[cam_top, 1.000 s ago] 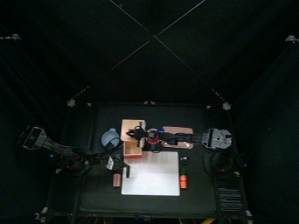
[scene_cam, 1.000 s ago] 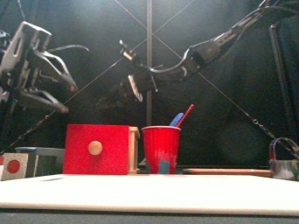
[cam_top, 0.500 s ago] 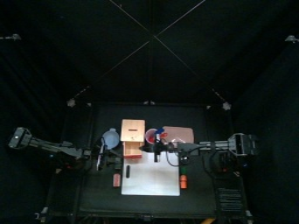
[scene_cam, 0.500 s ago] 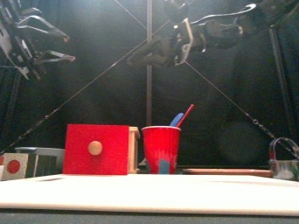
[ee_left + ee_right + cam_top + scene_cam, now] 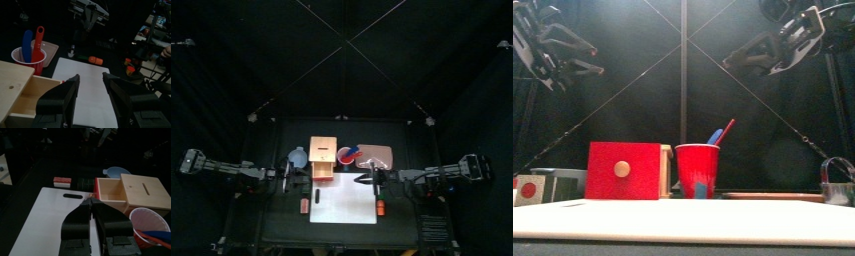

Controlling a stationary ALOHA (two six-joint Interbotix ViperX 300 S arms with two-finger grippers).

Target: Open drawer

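The small wooden box [image 5: 322,152] stands at the table's back left, and its drawer [image 5: 112,190] is slid out, showing a bare wooden inside behind a red front [image 5: 623,170] with a round knob. My right gripper [image 5: 91,203] hovers shut above the white sheet, clear of the drawer and holding nothing. In the front view it hangs high at the upper right [image 5: 770,58]. My left gripper [image 5: 88,77] is open and empty, up in the air beside the box's left side [image 5: 293,180].
A red cup [image 5: 698,170] with a blue and a red utensil stands right of the box. The large white sheet [image 5: 345,200] lies in front. A blue bowl [image 5: 115,172] sits left of the box, a small orange thing [image 5: 95,60] at the sheet's edge.
The right arm has pulled back from over the box towards the right and risen. The left gripper has risen, tilted up and stayed open.
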